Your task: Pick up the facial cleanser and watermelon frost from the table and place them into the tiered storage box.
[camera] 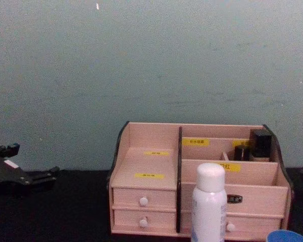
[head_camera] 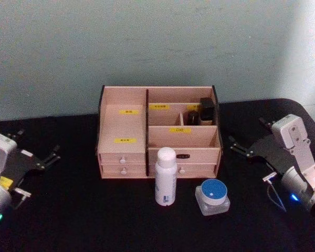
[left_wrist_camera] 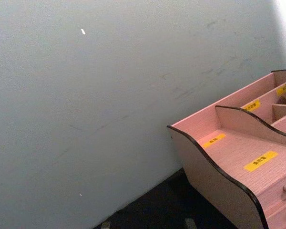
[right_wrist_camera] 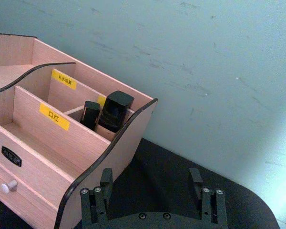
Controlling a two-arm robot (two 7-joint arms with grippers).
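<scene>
**Head view.** The tiered storage box (head_camera: 163,137) stands at the centre of the frame on the black table (head_camera: 94,220), its back towards the grey-green wall (head_camera: 157,42). Just in front of its drawers, a white bottle (head_camera: 166,178) stands upright. Below and to the right of the bottle sits a blue-lidded jar (head_camera: 212,197), near it but apart. Which of the two is the cleanser cannot be told. Both rest on the table, outside the box.

The left pincer (head_camera: 37,143) lies at the left edge, fingers spread and holding nothing. The right pincer (head_camera: 247,131) lies at the right edge, likewise spread and empty, and points towards the box. Each is well apart from the bottle and the jar.

**Chest view.** The box (camera: 141,137) fills the lower centre. The bottle (camera: 209,206) rises before its right half, and the jar's lid (camera: 288,236) shows at the lower right corner.

**Left wrist view.** The box's curved side panel (left_wrist_camera: 214,176) sits at the lower right, with yellow labels on the steps beyond it.

**Right wrist view.** The right pincer (right_wrist_camera: 151,179) stands open at the bottom edge, beside the box (right_wrist_camera: 38,138). Two dark containers, one tall (right_wrist_camera: 115,110) and one shorter (right_wrist_camera: 89,114), stand upright in the rear compartment (the one at upper right in the head view).
</scene>
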